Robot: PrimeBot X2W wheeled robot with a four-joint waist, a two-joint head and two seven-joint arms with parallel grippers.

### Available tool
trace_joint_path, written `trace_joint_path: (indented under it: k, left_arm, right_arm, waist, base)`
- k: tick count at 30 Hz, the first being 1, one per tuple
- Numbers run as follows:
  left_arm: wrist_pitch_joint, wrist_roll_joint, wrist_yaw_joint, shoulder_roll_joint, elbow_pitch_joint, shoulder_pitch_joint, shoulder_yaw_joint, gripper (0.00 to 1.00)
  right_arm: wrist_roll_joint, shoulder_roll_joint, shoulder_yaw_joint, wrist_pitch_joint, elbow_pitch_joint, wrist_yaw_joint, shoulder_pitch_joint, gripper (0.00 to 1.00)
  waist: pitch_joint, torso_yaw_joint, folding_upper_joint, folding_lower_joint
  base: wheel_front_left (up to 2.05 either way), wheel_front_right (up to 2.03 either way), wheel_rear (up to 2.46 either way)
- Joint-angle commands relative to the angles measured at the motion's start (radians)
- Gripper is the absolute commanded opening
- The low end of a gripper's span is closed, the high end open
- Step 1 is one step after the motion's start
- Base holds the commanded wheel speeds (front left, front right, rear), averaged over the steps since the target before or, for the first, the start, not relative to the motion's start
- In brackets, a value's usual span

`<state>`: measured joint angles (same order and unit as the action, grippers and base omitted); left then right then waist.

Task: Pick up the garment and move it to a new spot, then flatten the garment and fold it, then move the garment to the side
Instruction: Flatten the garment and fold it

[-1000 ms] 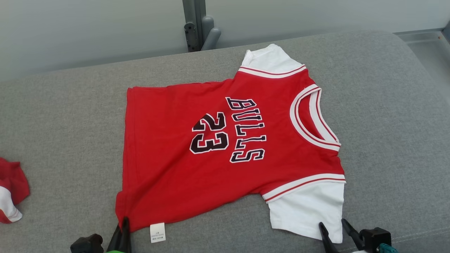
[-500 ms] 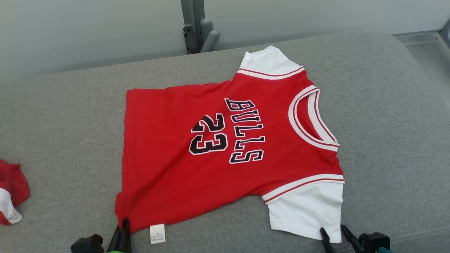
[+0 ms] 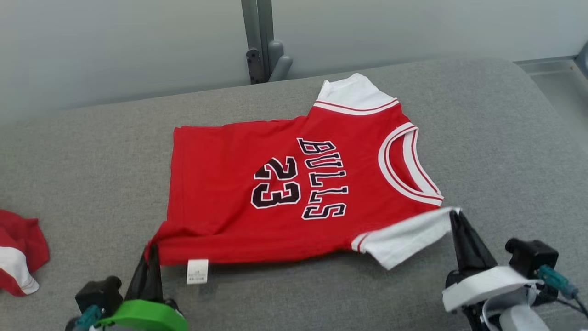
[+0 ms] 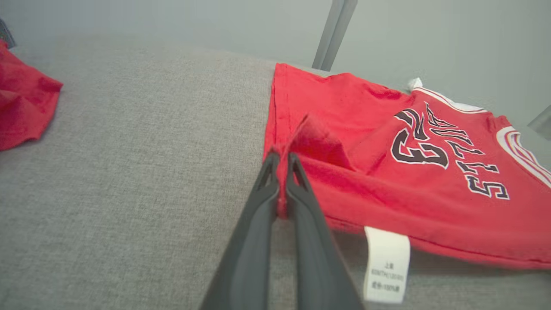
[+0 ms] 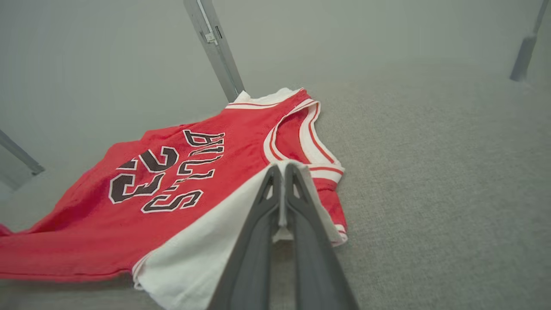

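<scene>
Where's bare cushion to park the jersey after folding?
Widest free patch: grey cushion right of the jersey collar, out to its right edge. Second: between the jersey hem and the crumpled red cloth at left. Crowded: near edge, where left gripper and right gripper pinch hem corner and sleeve.

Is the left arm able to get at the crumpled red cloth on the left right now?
Probably not yet: its jaws are shut on the jersey corner. The cloth lies apart on the cushion with nothing between.
</scene>
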<state>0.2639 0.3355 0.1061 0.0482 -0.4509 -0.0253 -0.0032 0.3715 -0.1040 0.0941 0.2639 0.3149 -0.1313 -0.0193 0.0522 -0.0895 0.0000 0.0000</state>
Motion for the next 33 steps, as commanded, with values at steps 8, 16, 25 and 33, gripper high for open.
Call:
trace_joint_path:
  k: [8, 16, 25, 33]
  left_arm:
    - [0.001, -0.093, 0.024, 0.03, 0.182, -0.209, 0.021, 0.0]
    - [0.0, -0.056, 0.023, 0.177, 0.201, -0.495, -0.093, 0.0]
    - [-0.107, -0.004, 0.023, 0.282, 0.119, -0.846, -0.186, 0.0]
    - [-0.117, -0.063, 0.023, 0.287, -0.061, -1.205, -0.249, 0.0]
  right_arm:
    - [0.089, -0.045, -0.051, 0.001, -0.229, 0.001, -0.223, 0.0]
    - [0.17, -0.169, -0.056, 0.001, -0.26, 0.001, -0.511, 0.0]
    - [0.153, -0.294, 0.012, -0.006, -0.161, 0.001, -0.841, 0.0]
    - [0.07, -0.343, 0.082, -0.022, 0.064, 0.001, -1.22, 0.0]
  waist:
    - [-0.053, 0.004, 0.0, 0.0]
    - [-0.068, 0.018, 0.0, 0.0]
    - [0.131, 0.041, 0.0, 0.0]
    - [0.419, 0.072, 0.0, 0.0]
  base:
    - [0.0, 0.0, 0.0]
    - [0.0, 0.0, 0.0]
    - [0.0, 0.0, 0.0]
    - [0.0, 0.0, 0.0]
